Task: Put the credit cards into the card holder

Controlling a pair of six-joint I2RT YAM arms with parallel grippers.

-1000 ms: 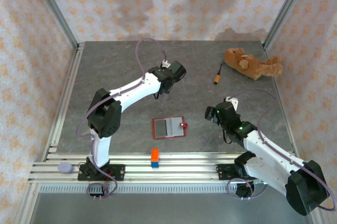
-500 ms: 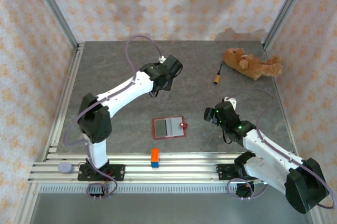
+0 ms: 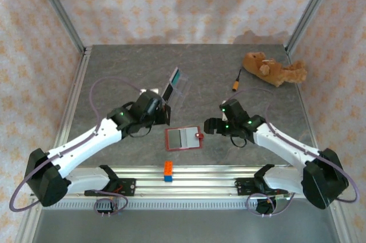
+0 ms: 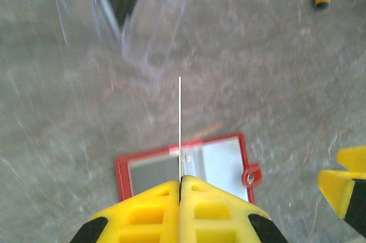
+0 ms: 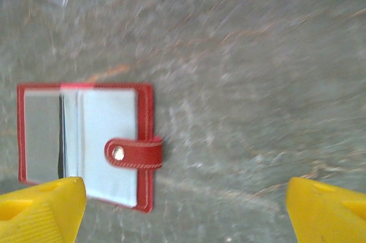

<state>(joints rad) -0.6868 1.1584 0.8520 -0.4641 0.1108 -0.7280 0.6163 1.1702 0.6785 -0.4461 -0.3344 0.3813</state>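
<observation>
Card (image 4: 179, 118) pinched in left gripper (image 4: 179, 186) over card holder (image 4: 220, 160).

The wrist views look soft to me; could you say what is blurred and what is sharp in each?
Left wrist: table and clear tray smeared by motion blur, left tool and its edge-on credit card crisp. Right wrist: table streaked, card holder slightly soft.

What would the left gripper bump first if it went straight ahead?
Likely the open red card holder, lying just ahead of the left gripper; the thin card it pinches would touch first. Depth unclear.
</observation>
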